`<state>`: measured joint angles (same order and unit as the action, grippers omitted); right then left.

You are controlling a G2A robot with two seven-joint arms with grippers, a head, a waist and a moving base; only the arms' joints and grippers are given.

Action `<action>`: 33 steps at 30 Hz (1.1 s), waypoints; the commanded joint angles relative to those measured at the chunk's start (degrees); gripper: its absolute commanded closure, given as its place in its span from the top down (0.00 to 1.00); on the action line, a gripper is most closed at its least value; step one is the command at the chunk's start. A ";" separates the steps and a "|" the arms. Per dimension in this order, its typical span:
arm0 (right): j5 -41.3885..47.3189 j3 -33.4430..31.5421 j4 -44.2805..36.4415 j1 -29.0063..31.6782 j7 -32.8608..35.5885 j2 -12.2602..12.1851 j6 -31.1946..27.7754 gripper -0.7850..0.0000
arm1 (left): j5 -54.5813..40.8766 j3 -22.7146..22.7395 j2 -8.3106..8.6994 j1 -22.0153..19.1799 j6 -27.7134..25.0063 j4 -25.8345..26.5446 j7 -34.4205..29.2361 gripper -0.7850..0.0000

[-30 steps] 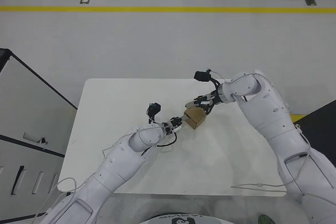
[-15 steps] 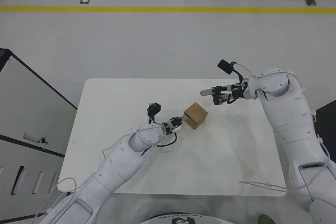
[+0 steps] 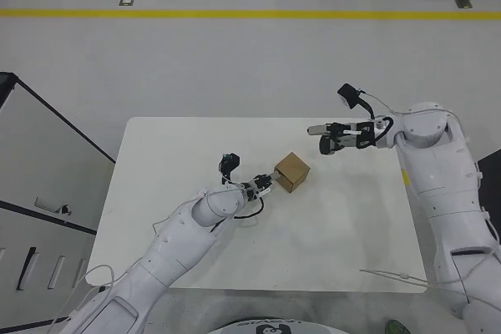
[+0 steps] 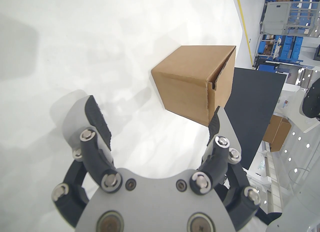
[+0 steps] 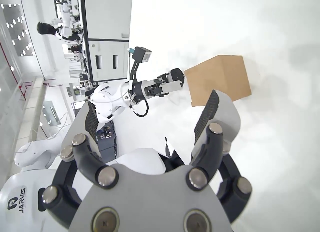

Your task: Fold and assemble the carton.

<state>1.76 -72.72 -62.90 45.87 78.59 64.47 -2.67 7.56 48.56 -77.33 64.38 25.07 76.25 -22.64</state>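
A small brown carton point(image 3: 292, 171) stands closed as a cube near the middle of the white table point(image 3: 167, 200); it is also seen as the carton point(image 4: 197, 85) and the carton point(image 5: 220, 80). My left gripper point(image 3: 269, 182) sits just beside the carton's near-left side, open, with nothing between its fingers point(image 4: 97, 120). My left gripper point(image 5: 178, 77) looks close against the carton's edge in the right wrist view. My right gripper point(image 3: 316, 130) hangs open, apart from the carton toward the far right, empty, as the right gripper point(image 5: 152, 112) shows.
A grey cabinet point(image 3: 25, 167) stands left of the table. A black panel point(image 4: 255, 107) and a brown box point(image 4: 277, 133) lie beyond the table's edge. Bare tabletop surrounds the carton on all sides but the near left.
My right gripper has drawn back to the far right, away from the carton. The left arm and the carton have stayed put.
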 commanded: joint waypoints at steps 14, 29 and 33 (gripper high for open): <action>14.03 -10.18 5.48 2.97 7.85 -2.85 1.39 1.00 | 0.14 0.05 0.00 0.07 -0.37 0.22 0.41 1.00; 14.03 -10.18 5.48 2.97 7.85 -2.85 1.39 1.00 | 13.11 -0.10 1.59 3.22 -14.35 5.31 2.16 1.00; 14.03 -10.18 5.48 2.97 7.85 -2.85 1.39 1.00 | 16.17 -0.69 1.70 3.40 -17.09 4.36 3.35 1.00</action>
<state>15.79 -82.89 -57.42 48.84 86.44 61.62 -1.28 21.20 48.38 -75.72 67.73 10.28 81.20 -20.06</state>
